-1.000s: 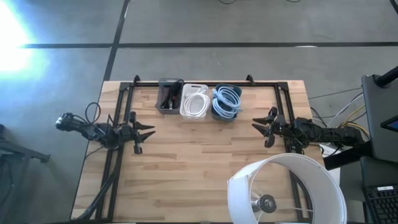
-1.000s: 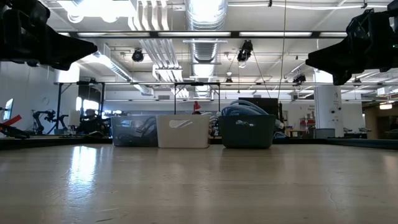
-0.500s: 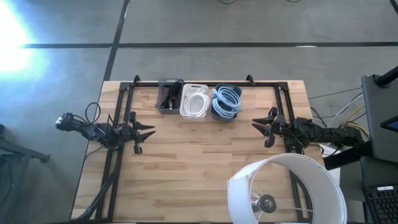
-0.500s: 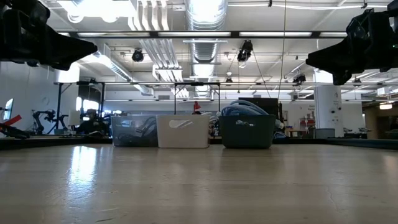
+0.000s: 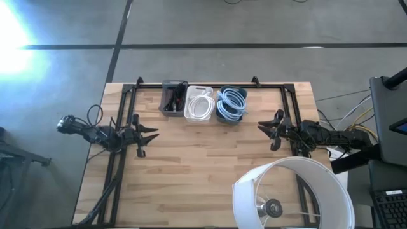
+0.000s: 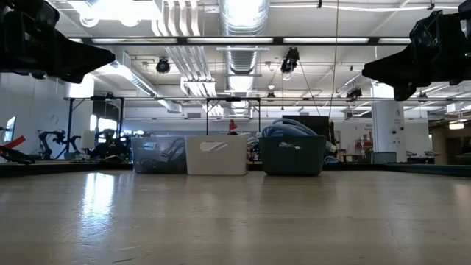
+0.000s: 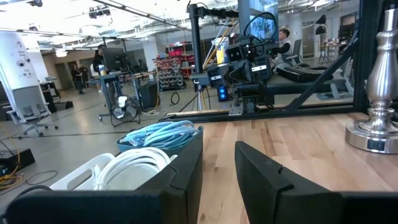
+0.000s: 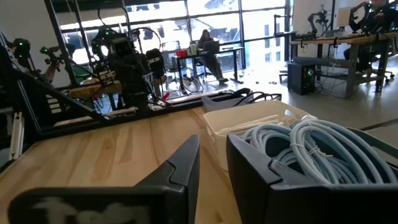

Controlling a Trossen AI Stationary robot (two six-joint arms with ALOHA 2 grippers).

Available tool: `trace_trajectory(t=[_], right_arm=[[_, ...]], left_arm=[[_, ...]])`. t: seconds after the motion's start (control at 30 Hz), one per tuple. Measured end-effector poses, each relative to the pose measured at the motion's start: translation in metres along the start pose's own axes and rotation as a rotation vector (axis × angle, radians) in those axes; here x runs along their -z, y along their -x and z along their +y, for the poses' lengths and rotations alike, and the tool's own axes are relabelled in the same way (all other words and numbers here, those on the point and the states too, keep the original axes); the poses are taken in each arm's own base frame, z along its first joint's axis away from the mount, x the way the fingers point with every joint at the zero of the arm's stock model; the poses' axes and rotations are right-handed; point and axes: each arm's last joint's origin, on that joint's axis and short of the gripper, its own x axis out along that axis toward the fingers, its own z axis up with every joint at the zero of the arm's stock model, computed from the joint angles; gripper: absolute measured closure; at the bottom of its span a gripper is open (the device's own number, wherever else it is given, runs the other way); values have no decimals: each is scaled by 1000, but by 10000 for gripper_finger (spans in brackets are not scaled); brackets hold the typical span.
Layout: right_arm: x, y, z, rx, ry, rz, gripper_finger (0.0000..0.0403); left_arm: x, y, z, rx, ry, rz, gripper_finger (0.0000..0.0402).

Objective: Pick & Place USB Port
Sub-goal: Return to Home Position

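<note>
Unmoved since a second ago, the left gripper (image 5: 151,135) and right gripper (image 5: 267,130) hang spread and empty, with the blue bin (image 6: 292,156) between them, nearer the right gripper.

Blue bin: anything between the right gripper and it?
Nothing visible. Only bare tabletop lies between the right gripper and the blue bin; the white bin sits on its other side. The left gripper hangs at the table's left.
</note>
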Motion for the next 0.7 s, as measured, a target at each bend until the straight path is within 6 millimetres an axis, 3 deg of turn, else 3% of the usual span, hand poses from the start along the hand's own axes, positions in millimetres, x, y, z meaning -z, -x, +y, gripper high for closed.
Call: trace_trajectory(t=[0.7], right_arm=[[0,0,0,0,0,0,312]], left_arm=[[0,0,0,1,0,0,305]])
